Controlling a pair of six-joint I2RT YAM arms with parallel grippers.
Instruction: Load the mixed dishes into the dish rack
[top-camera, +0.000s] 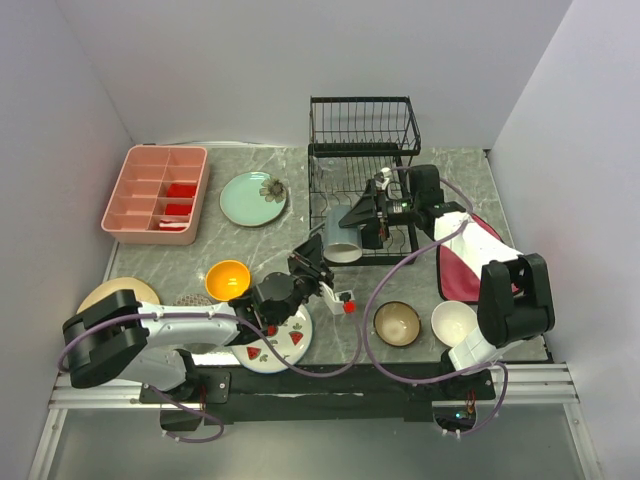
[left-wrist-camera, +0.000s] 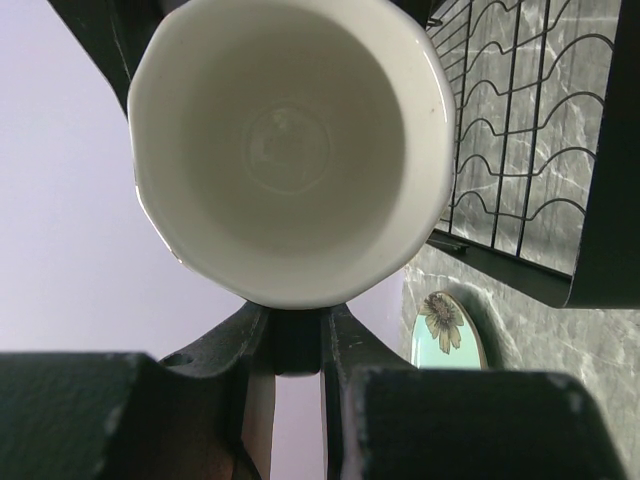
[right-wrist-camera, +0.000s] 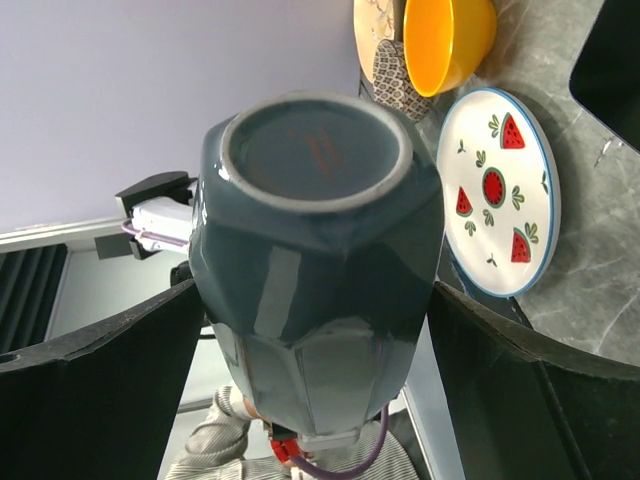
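**Left gripper (top-camera: 326, 260) pinches slate-blue faceted ceramic mug (top-camera: 340, 243) by the handle, right jaws wide around it**

Left gripper (left-wrist-camera: 295, 338) is closed narrow on the handle of the mug (left-wrist-camera: 290, 150), whose glossy white inside fills the left wrist view. Right gripper (top-camera: 355, 224) comes in from 2 o'clock. In its wrist view the right gripper (right-wrist-camera: 315, 300) has its fingers spread wide on either side of the mug (right-wrist-camera: 315, 250), base towards the camera. Whether the pads touch the walls cannot be told.

The mug lies on its side near the table's centre, mouth towards 7 o'clock, just at 6 o'clock of the black wire two-tier dish rack (top-camera: 362, 125). The rack stands at 12 o'clock against the back wall, and its wavy slotted lower tray (left-wrist-camera: 510, 130) shows beside the mug.

The surface is a grey marbled tabletop (top-camera: 250, 245), boxed in by plain white walls (top-camera: 250, 60) at the back and both sides.

- 11 o'clock: round mint floral plate (top-camera: 253, 198)
- 10 o'clock: pink plastic compartment tray (top-camera: 112, 200)
- 8 o'clock: orange bowl (top-camera: 228, 280) and tan plate (top-camera: 110, 293)
- 6 o'clock: white watermelon-print plate (top-camera: 285, 345), partly under the left arm
- 5 o'clock: brown bowl (top-camera: 397, 323) with a white bowl (top-camera: 453, 322) just beside it
- 3 o'clock: red cloth (top-camera: 460, 275), under the right arm
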